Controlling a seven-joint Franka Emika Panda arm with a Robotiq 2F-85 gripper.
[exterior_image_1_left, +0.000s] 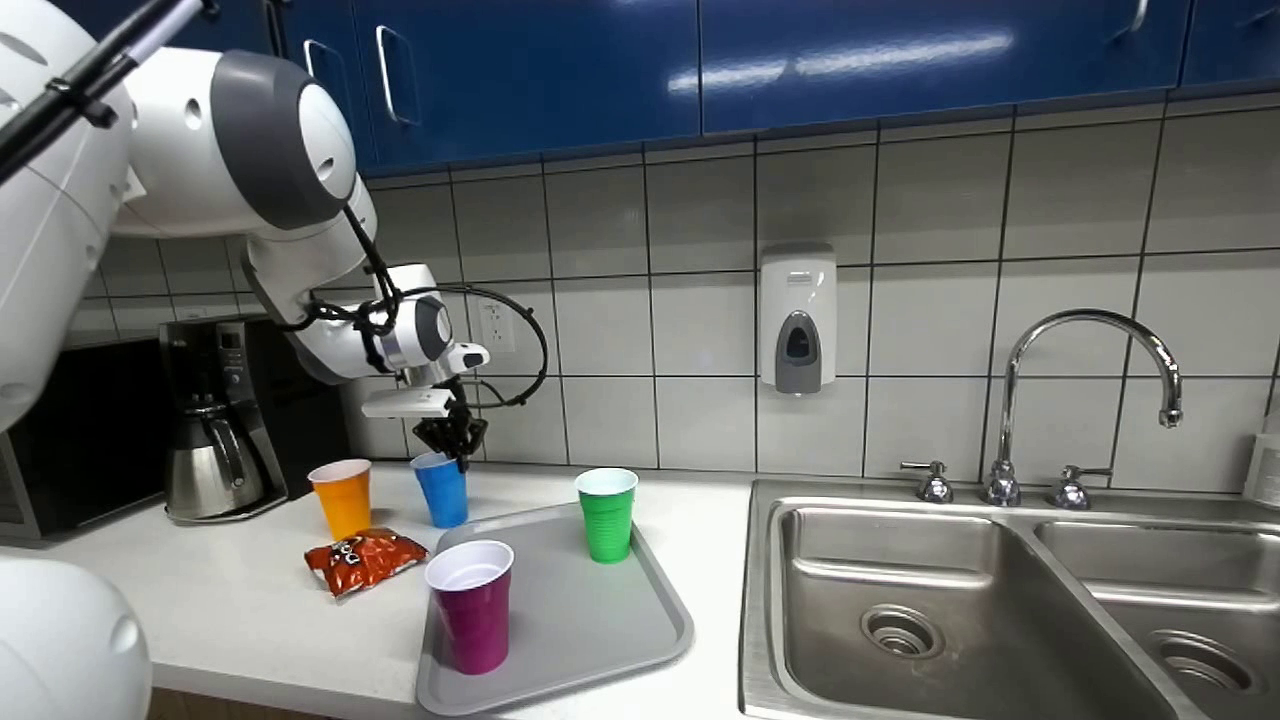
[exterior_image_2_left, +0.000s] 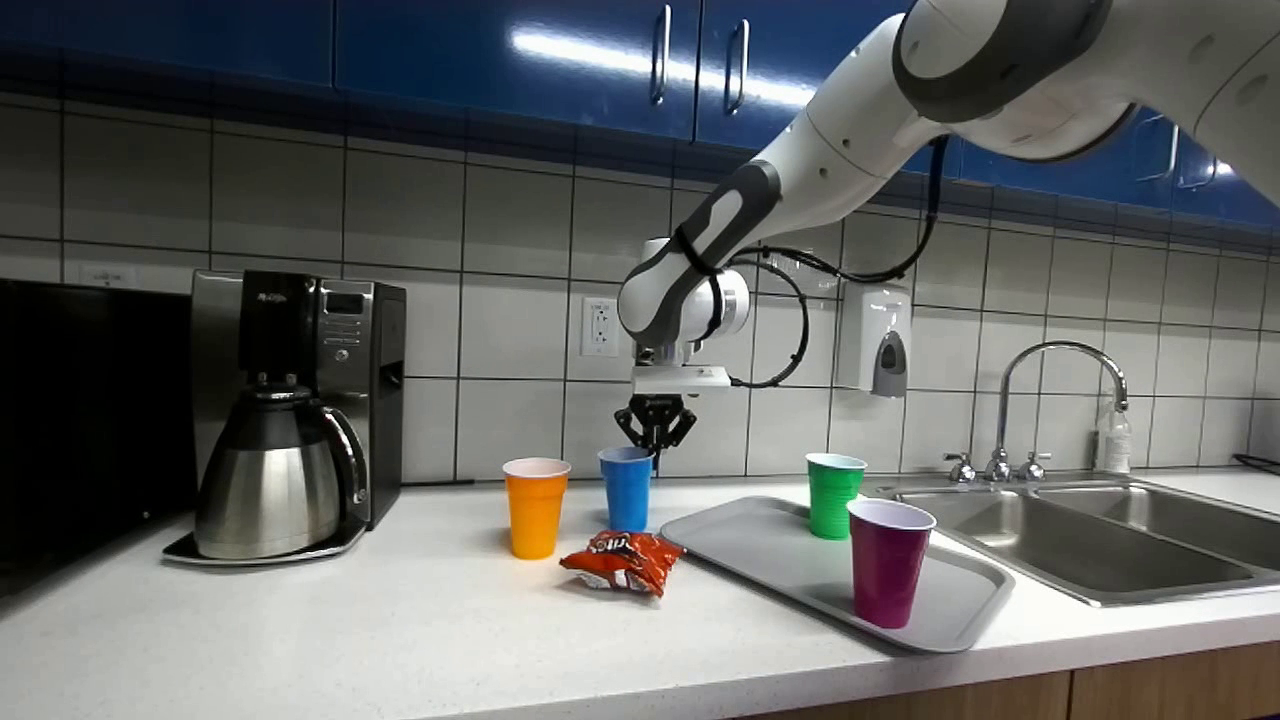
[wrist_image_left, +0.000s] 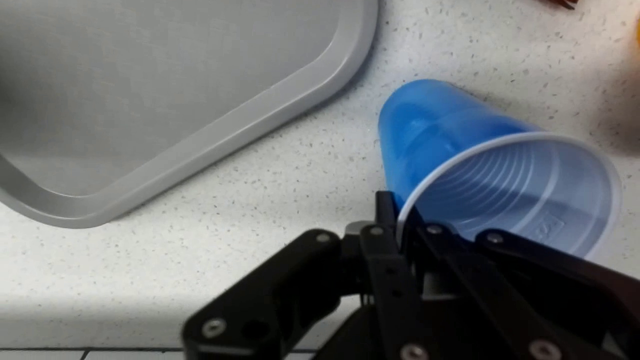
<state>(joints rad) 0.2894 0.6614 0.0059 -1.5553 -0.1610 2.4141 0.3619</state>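
Blue cup (exterior_image_2_left: 627, 495) upright on the pale, speckled counter (exterior_image_2_left: 300, 640), mouth up, white and ringed inside. In both exterior views its base meets the counter. Gripper (wrist_image_left: 400, 212) clenched on it: in the wrist view, one black finger (wrist_image_left: 385, 207) lies against the outer surface, its partner sits inside the mouth, rim pinched between. Grip falls on the side nearer the tiled wall (exterior_image_1_left: 700, 320). White arm (exterior_image_2_left: 820, 165) stretches over the counter, gripper pointing down.

Gray tray (exterior_image_1_left: 575, 610) just beside the cup, a strip of counter showing between the two in the wrist view. Two more cups upright on the tray: green cup (exterior_image_1_left: 607, 517) toward the tiled wall, purple cup (exterior_image_1_left: 475, 615) toward the counter's front edge.

Orange cup (exterior_image_2_left: 535, 512) upright near the blue one, on the side away from the tray. Red snack bag (exterior_image_2_left: 632, 562) lies in front of them; its lettering only partly readable, and whether it touches the tray I cannot tell.

Farther along, past the orange cup: coffee maker (exterior_image_2_left: 345, 385) with steel carafe (exterior_image_2_left: 270, 500), dark boxy appliance (exterior_image_2_left: 90, 420) beside it. Opposite way, beyond the tray: double steel sink (exterior_image_1_left: 762, 600), curved faucet (exterior_image_1_left: 1008, 400). Soap dispenser (exterior_image_1_left: 798, 320) fixed on the tiles; glossy blue cabinets (exterior_image_1_left: 540, 80) above.
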